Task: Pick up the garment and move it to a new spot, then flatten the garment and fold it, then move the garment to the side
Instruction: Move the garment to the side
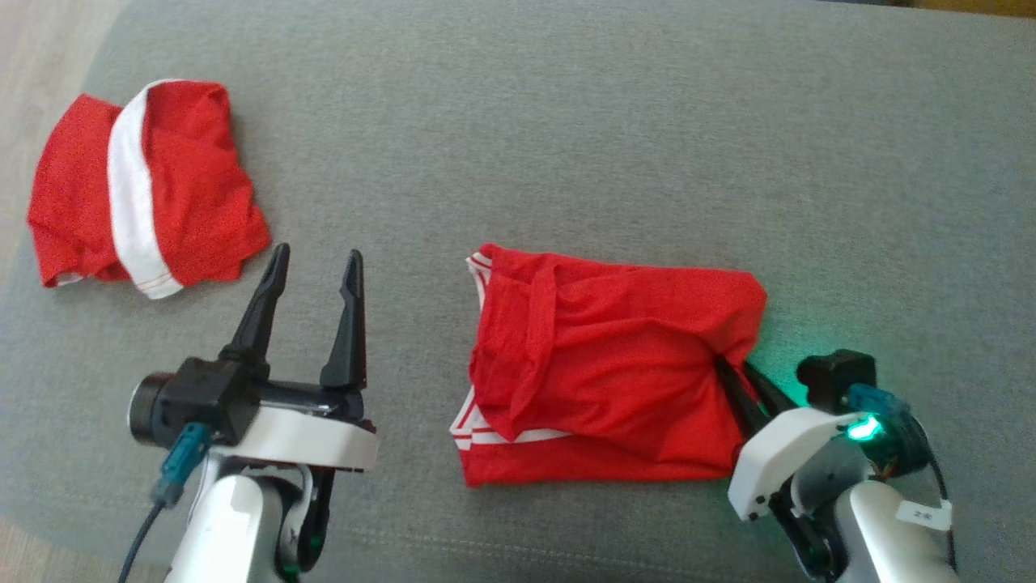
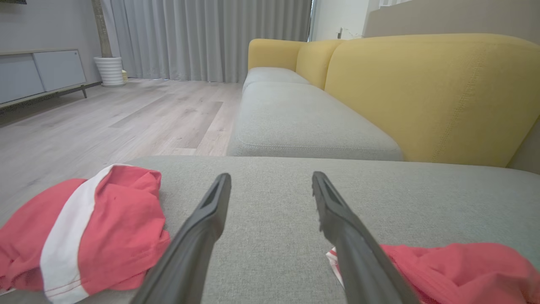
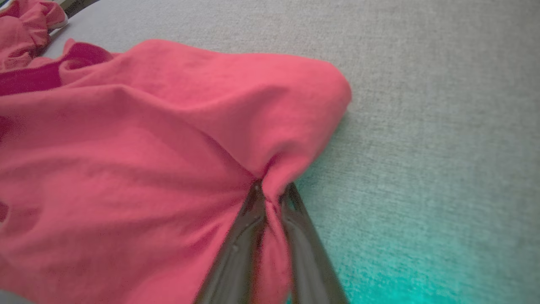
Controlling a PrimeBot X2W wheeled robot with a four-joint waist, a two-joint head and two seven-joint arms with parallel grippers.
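- Garment (image 1: 607, 364) lies folded into a rough rectangle on the grey cushion (image 1: 566, 121), close to its front seam; the cushion's far half and right side offer open room.
- Second red garment (image 1: 186, 186), white-banded, sits by the cushion's left edge, well apart.
- My left pincer (image 1: 317, 261) hovers between the two, spread wide, holding nothing.
- My right pincer (image 1: 735, 366) is nipped onto a fold at the garment's right edge.

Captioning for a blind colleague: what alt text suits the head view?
The right gripper pinches the right edge of a red garment on a grey cushion. The left gripper hovers open beside it, and a second red garment with a white band lies far left.
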